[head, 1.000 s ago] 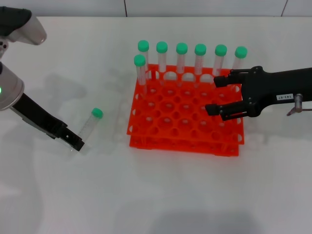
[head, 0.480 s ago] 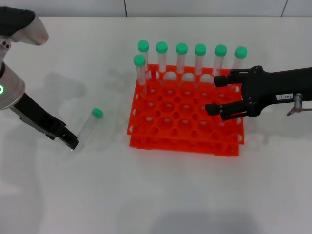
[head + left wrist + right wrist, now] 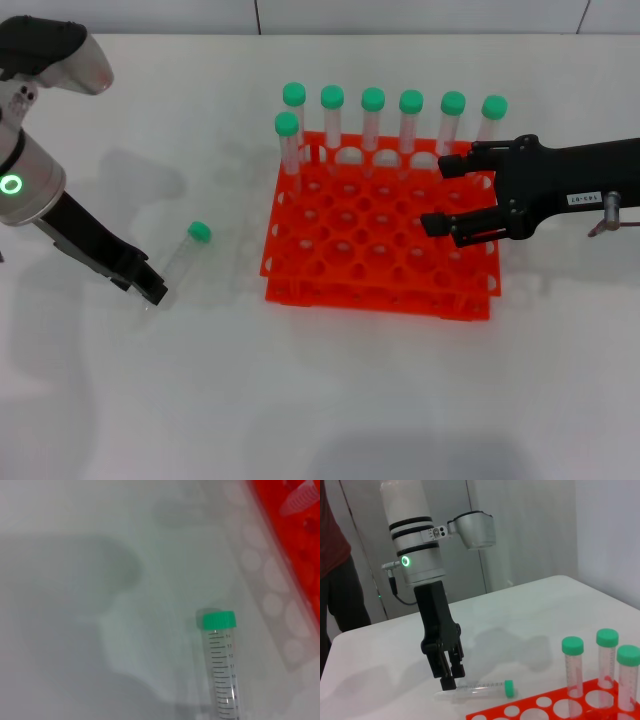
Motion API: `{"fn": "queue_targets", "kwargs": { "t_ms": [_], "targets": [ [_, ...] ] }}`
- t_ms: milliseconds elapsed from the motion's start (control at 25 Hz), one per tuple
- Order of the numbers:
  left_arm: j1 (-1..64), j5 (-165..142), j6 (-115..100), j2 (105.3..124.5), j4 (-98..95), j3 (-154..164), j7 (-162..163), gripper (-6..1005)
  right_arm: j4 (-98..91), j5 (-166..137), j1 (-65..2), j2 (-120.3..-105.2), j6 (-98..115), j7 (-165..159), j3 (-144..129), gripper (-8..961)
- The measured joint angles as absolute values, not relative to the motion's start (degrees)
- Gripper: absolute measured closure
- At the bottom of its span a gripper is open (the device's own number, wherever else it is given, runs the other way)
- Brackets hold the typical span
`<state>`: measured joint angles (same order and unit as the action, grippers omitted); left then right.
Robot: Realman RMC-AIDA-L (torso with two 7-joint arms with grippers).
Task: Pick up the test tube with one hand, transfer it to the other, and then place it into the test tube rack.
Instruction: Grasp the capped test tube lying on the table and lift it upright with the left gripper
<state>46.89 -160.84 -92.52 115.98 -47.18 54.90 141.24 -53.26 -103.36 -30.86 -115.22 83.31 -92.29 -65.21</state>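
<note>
The test tube point(image 3: 182, 258) lies flat on the white table, left of the rack, its green cap pointing toward the rack; it also shows in the wrist views point(image 3: 222, 670) point(image 3: 480, 689). My left gripper point(image 3: 152, 291) point(image 3: 448, 680) reaches down at a slant, its tip right at the tube's clear bottom end. The orange-red test tube rack point(image 3: 380, 290) point(image 3: 520, 711) stands mid-table. My right gripper point(image 3: 437, 195), the one with the white label, hovers open over the rack's right side with nothing between its fingers.
Several green-capped tubes point(image 3: 372, 120) point(image 3: 572, 665) stand upright along the rack's far row and left corner. A person in a dark red shirt point(image 3: 332, 540) stands beyond the table's far left side. Bare white table point(image 3: 300, 400) lies in front of the rack.
The left arm has shifted slightly, its wrist moving toward the rack and the gripper tip edging a little along the tube's bottom end. Tube and right arm have not moved.
</note>
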Motion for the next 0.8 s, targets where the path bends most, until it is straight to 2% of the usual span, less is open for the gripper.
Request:
{"fn": "queue_targets", "kwargs": {
  "t_ms": [800],
  "targets": [
    [47.37,-160.84,-91.14,116.31,-44.84,55.46,141.41,535,-53.26,-103.36,-30.67,-115.22,83.32,-91.84,-65.21,111]
  ]
}}
